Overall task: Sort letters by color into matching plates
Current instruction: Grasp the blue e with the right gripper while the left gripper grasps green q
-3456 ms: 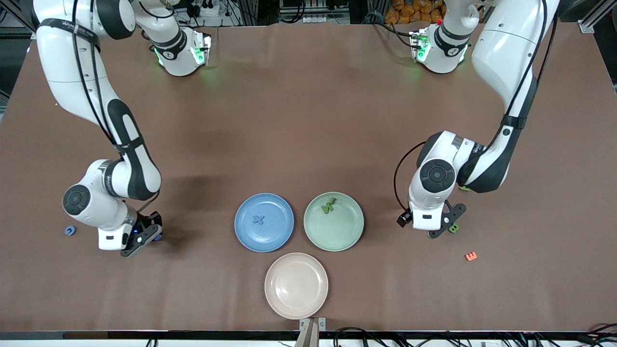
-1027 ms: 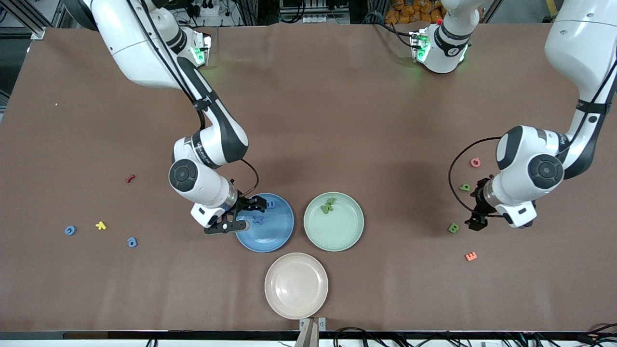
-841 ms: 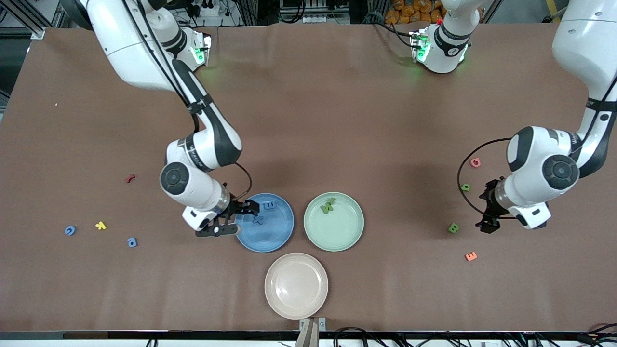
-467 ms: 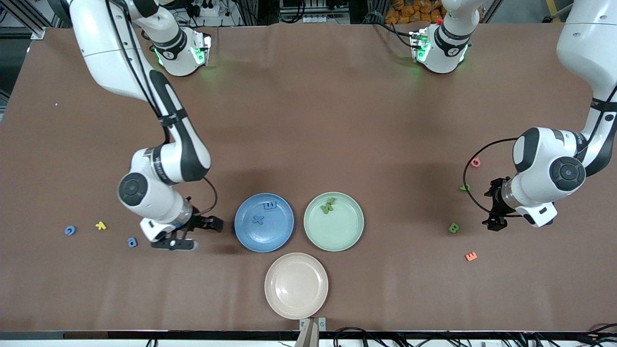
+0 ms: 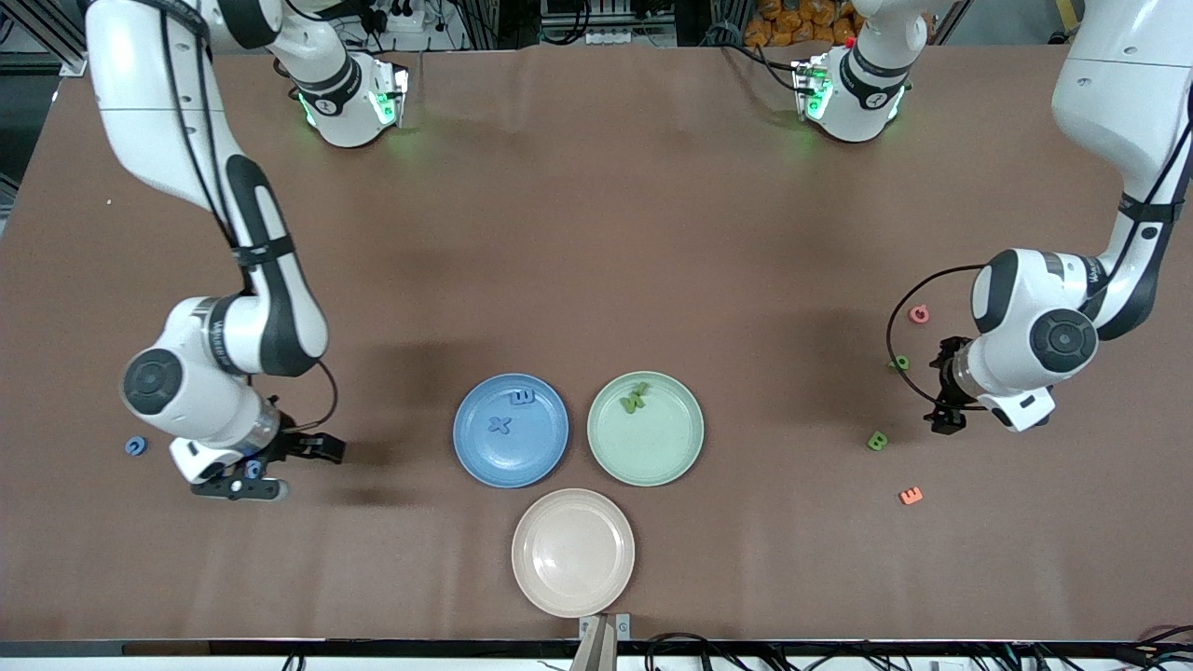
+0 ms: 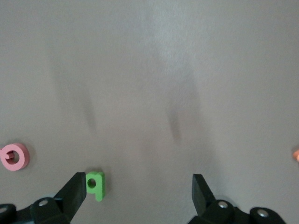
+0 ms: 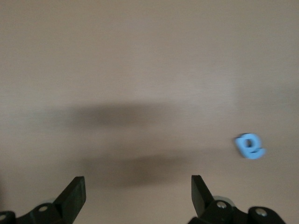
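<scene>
The blue plate [image 5: 533, 453] holds two blue letters [image 5: 500, 426]. Beside it, the green plate [image 5: 657, 452] holds a green letter [image 5: 634, 401]. The beige-pink plate [image 5: 573, 553] lies nearest the camera. My right gripper [image 5: 278, 469] is open over the table toward the right arm's end. A blue letter [image 7: 250, 146] lies off to one side of its open jaws [image 7: 136, 184]. Another blue letter [image 5: 136, 446] lies close by. My left gripper [image 5: 943, 387] is open over the left arm's end, and a green letter [image 6: 96, 185] lies just inside one fingertip [image 6: 75, 185].
A pink letter [image 5: 920, 314], a green B [image 5: 877, 441] and an orange E [image 5: 911, 496] lie around the left gripper. The pink letter [image 6: 14, 157] also shows in the left wrist view. The right arm's elbow hangs over the table above its gripper.
The right gripper left a blue letter in the blue plate and swung away toward the right arm's end. The left gripper shifted from beside the green B to the other green letter.
</scene>
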Action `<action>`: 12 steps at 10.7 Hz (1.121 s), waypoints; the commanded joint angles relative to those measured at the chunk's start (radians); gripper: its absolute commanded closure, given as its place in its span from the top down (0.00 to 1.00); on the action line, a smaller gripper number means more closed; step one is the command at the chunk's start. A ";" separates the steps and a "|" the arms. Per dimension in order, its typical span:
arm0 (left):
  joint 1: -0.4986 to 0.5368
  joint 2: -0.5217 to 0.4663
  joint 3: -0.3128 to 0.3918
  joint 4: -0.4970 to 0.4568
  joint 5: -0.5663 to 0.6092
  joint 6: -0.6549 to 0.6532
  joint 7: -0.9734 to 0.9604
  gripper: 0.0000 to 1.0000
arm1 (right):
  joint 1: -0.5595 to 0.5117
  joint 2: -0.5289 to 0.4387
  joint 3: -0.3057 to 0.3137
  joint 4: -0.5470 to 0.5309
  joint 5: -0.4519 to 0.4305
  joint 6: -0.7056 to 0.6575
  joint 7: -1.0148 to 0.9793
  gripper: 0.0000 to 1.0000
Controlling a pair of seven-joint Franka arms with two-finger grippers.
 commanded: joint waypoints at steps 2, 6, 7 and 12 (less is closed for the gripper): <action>-0.046 -0.160 0.039 -0.247 -0.099 0.133 0.140 1.00 | -0.116 -0.006 0.012 -0.002 -0.014 -0.027 -0.139 1.00; -0.089 -0.080 0.063 -0.250 -0.085 0.184 0.149 1.00 | -0.169 0.025 0.016 -0.008 -0.010 -0.025 -0.253 1.00; -0.084 -0.060 0.063 -0.243 -0.084 0.199 0.148 1.00 | -0.169 0.039 0.016 -0.007 -0.008 -0.018 -0.256 1.00; -0.051 -0.017 0.080 -0.203 -0.080 0.235 0.148 1.00 | -0.179 0.089 0.016 0.004 -0.007 0.034 -0.258 1.00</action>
